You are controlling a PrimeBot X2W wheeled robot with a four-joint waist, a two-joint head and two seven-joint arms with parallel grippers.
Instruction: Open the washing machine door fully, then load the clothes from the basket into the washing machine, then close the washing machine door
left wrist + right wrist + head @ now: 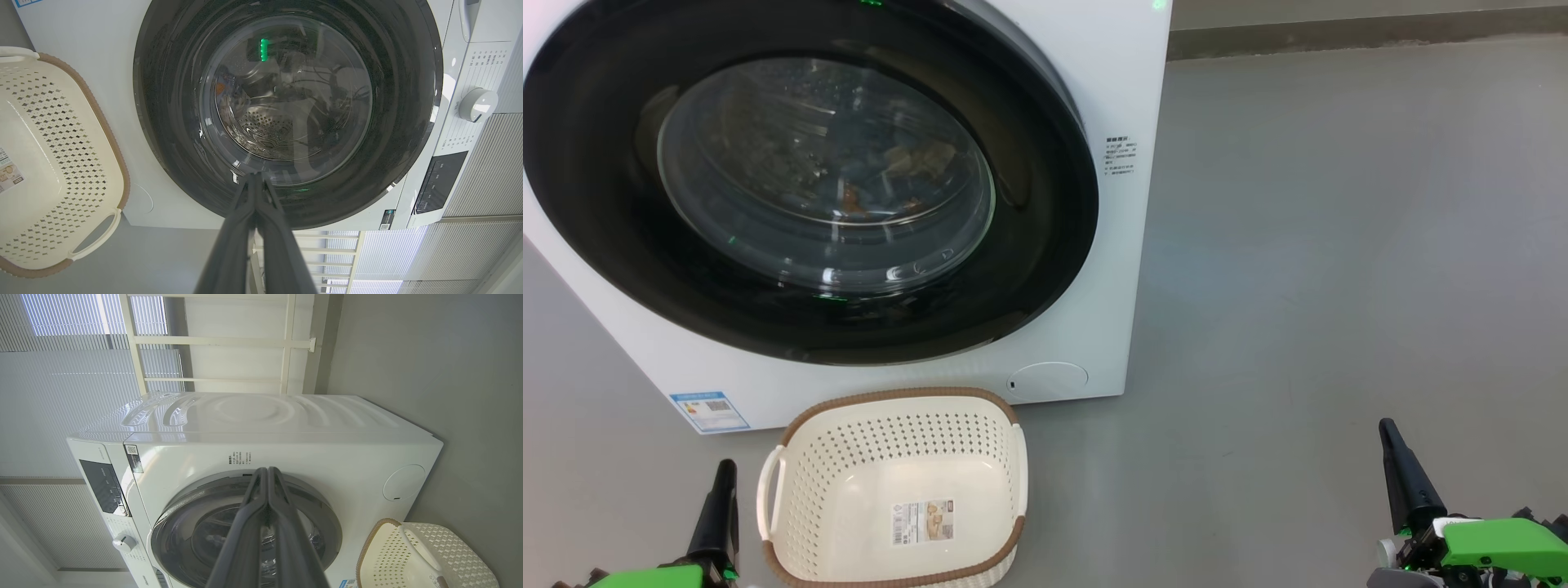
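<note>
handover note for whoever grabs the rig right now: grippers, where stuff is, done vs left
Left gripper: shut, empty, low beside the basket.
Right gripper: shut, empty, over the floor off to the right.
Basket: empty, on the floor in front of the washing machine.
Clothes: inside the machine, seen through the glass.
Washing machine door: looks closed, flush with the front.
Done: loading and closing, by the look of it.
Left: nothing obvious; perhaps check that the door has latched.
</note>
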